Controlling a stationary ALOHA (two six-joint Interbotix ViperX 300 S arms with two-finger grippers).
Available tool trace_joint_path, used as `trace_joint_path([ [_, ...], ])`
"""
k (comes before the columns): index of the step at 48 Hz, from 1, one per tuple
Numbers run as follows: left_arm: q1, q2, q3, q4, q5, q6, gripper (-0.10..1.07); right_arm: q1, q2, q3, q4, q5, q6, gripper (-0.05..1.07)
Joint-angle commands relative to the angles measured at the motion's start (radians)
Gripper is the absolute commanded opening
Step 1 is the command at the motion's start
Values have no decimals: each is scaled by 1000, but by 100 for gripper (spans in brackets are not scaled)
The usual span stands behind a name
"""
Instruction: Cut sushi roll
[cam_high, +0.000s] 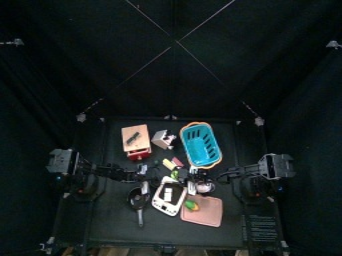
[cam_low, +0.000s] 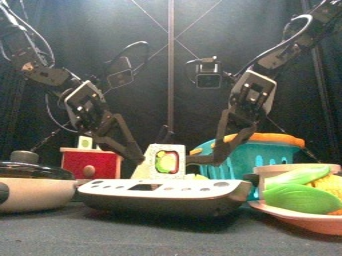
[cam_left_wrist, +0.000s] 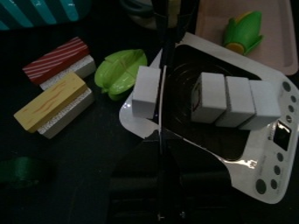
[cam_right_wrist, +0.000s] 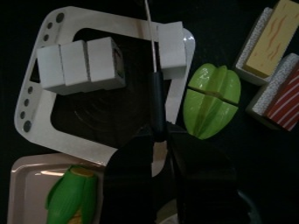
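The white sushi roll lies on a white toy cooktop (cam_left_wrist: 263, 166) with a black hotplate. It is in two parts: one single slice (cam_left_wrist: 147, 90) and a block of three slices (cam_left_wrist: 228, 98), with a gap between them. In the right wrist view the block (cam_right_wrist: 84, 66) and the single slice (cam_right_wrist: 173, 44) show the same gap. A thin knife blade (cam_right_wrist: 153, 70) stands in that gap, running out from my right gripper (cam_right_wrist: 159, 144), which is shut on it. The blade also shows in the left wrist view (cam_left_wrist: 163, 96). My left gripper (cam_high: 150, 183) hovers over the cooktop's left side.
A green star-shaped fruit (cam_right_wrist: 212, 98) lies beside the cooktop, with a red-striped block (cam_left_wrist: 59, 59) and a yellow block (cam_left_wrist: 52, 103) past it. A pink tray (cam_right_wrist: 30, 179) holds a corn cob (cam_right_wrist: 73, 194). A blue basket (cam_high: 201, 143), a red box (cam_high: 135, 138) and a pan (cam_high: 139, 205) stand around.
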Motion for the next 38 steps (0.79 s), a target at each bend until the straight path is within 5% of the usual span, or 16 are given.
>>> trace_joint_path([
  [1,-3,-18,-18,2,-8,0,38,0,-41,-37,0,-8,0,33],
  [13,-46,-89,-28,17,-8,-3,38,32,-63,-69,-14,21,0,33],
  [38,-146,-64,-17,9,-8,-8,38,114,-71,-58,-5,14,2,33],
])
